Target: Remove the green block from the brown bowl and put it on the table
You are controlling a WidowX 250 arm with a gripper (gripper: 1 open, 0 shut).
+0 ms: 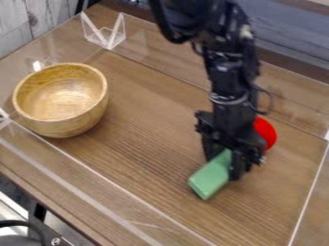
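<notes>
The green block (211,179) hangs tilted low over the table (115,168) at the front right, its lower end close to or touching the wood. My gripper (229,157) points nearly straight down and is shut on the block's upper end. The brown bowl (60,98) stands far to the left, with nothing inside it.
A red strawberry toy (263,132) lies just behind and right of my gripper, partly hidden by it. Low clear acrylic walls (103,35) edge the table, and the front wall runs well clear of the block.
</notes>
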